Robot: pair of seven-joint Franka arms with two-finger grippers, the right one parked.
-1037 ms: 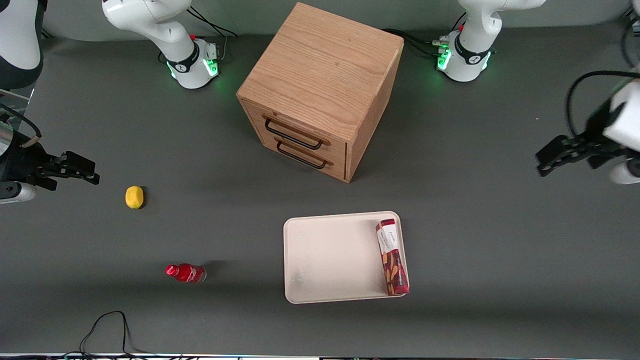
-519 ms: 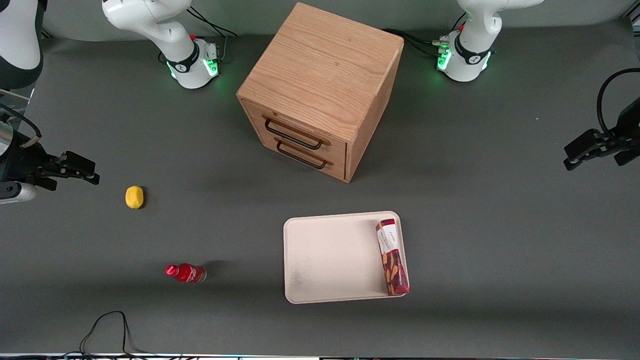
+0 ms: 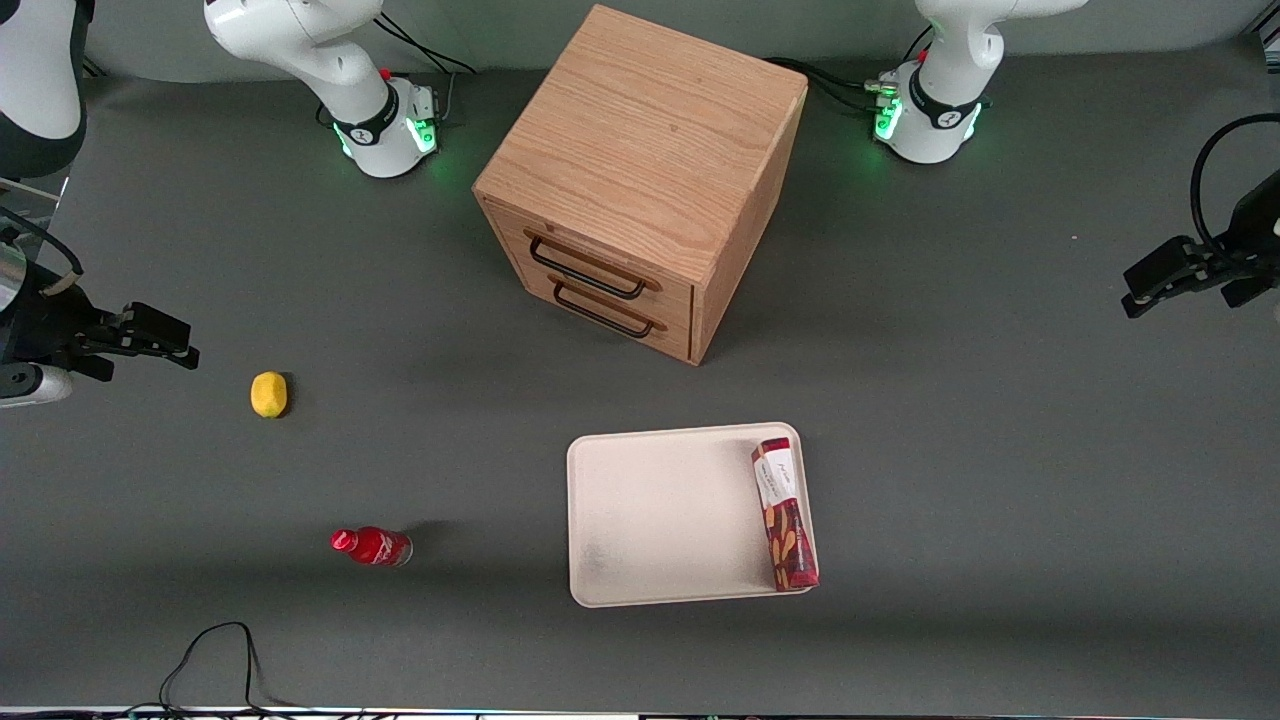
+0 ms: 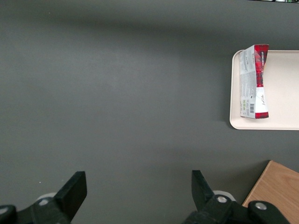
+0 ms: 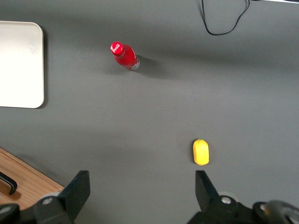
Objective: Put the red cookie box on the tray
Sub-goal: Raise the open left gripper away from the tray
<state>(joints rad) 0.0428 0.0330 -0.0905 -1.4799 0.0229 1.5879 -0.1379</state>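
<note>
Resting flat along the edge of the tray (image 3: 650, 520) that faces my working end of the table, the red cookie box (image 3: 785, 514) reaches from the tray's near corner almost to its farther corner, so I judge the placement done. Nothing on the tray has shifted over the last second. What has changed is me: my gripper (image 3: 1150, 285) has drawn away toward the table's edge at my end and now hovers there, well apart from the tray. My fingers (image 4: 72, 191) stand spread and empty, holding nothing, above bare table.
</note>
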